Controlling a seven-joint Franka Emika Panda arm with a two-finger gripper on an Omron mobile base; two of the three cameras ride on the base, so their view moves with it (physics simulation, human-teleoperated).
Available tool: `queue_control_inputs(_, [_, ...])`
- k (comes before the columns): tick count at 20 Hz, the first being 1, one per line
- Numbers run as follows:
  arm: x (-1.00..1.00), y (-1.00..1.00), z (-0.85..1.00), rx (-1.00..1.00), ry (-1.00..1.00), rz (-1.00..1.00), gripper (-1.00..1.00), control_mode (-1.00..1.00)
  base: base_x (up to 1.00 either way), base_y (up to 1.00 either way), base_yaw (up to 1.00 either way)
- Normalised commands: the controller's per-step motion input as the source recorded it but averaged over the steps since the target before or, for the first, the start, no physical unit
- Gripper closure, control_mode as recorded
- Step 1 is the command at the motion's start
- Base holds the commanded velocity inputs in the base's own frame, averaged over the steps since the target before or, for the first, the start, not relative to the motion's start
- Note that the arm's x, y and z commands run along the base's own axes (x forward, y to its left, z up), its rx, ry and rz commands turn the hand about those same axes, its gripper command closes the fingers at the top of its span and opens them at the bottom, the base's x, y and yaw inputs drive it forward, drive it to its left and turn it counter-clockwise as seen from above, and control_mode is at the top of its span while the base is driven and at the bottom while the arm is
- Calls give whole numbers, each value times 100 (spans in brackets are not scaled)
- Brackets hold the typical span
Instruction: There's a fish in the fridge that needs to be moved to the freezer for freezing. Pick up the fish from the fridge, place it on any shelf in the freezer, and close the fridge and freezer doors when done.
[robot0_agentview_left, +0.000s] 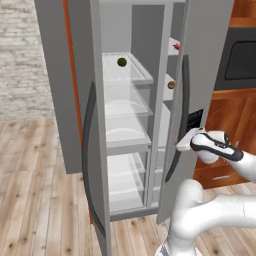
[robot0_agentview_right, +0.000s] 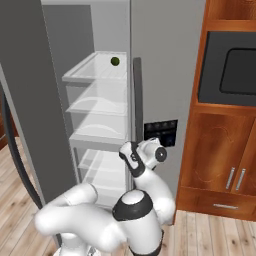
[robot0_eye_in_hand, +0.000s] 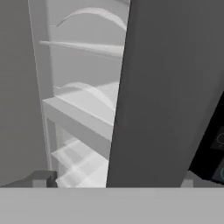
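The fridge (robot0_agentview_left: 127, 145) is standing open, its clear glass shelves and pale drawers showing between two doors that are both swung out. The wide door (robot0_agentview_left: 95, 150) is hanging open on the left of the left base view, its long dark curved handle (robot0_agentview_left: 87, 150) facing the camera. The narrow door (robot0_agentview_left: 197, 75), the one carrying the black dispenser panel (robot0_agentview_right: 161, 132), is standing partly open in front of the freezer (robot0_agentview_left: 170, 100), whose thin grey shelves are peeking through the gap. A dark green ball (robot0_agentview_left: 121, 62) is sitting on the top glass shelf of the fridge. In the freezer gap, a small brown round item (robot0_agentview_left: 171, 85) is resting on one grey shelf, and a small reddish thing (robot0_agentview_left: 176, 46) is showing on the shelf above it; it may be the fish, but it is too small to tell for certain. The white arm is reaching up to the narrow door, and the gripper (robot0_eye_in_hand: 113, 181) is sitting right at that door's edge with its fingers spread wide, one tip on each side of the door's edge in the hand view, gripping nothing. Wooden cabinets (robot0_agentview_right: 220, 160) and a dark oven (robot0_agentview_right: 232, 67) are standing to the right.
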Motion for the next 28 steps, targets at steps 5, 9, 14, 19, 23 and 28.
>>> queue_control_inputs(5, [32, 89, -5, 6, -2, 0, -100, -100, 0, 0, 0])
queue_control_inputs(9, [50, 86, -3, 12, 0, 0, -100, -100, 0, 0, 0])
queue_control_inputs(14, [63, 83, -2, 15, 0, 0, -100, -100, 0, 0, 0])
queue_control_inputs(19, [80, 71, -3, 9, 0, 0, -100, -100, 0, 0, 0])
queue_control_inputs(23, [85, 45, -4, 0, 0, 0, -100, -100, 0, 0, 0])
queue_control_inputs(28, [8, -6, 15, 0, 1, -1, -100, -100, 0, 0, 0])
